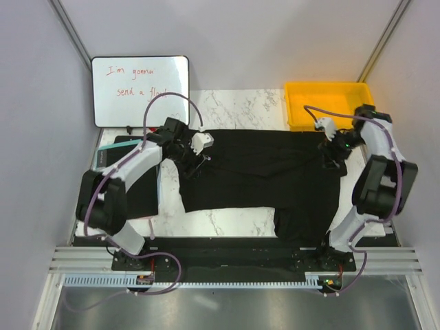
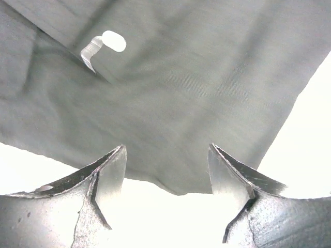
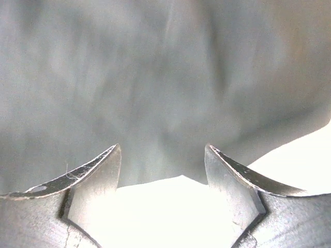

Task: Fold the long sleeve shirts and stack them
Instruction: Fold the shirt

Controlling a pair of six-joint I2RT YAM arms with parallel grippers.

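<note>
A black long sleeve shirt (image 1: 261,172) lies spread across the marble table, with a part hanging down toward the front right. My left gripper (image 1: 194,162) hovers over its left end, and my right gripper (image 1: 333,157) over its right end. In the left wrist view the left gripper (image 2: 166,155) is open, the shirt (image 2: 196,93) edge lies just beyond its tips, and a small white tag shows farther off. In the right wrist view the right gripper (image 3: 163,155) is open too, with the hem of the shirt (image 3: 155,77) between its tips, unclamped.
A whiteboard (image 1: 139,89) with red writing stands at the back left. A yellow bin (image 1: 330,103) sits at the back right. A flat dark board (image 1: 113,157) lies at the table's left edge under my left arm. White marble table (image 1: 227,220) shows in front of the shirt.
</note>
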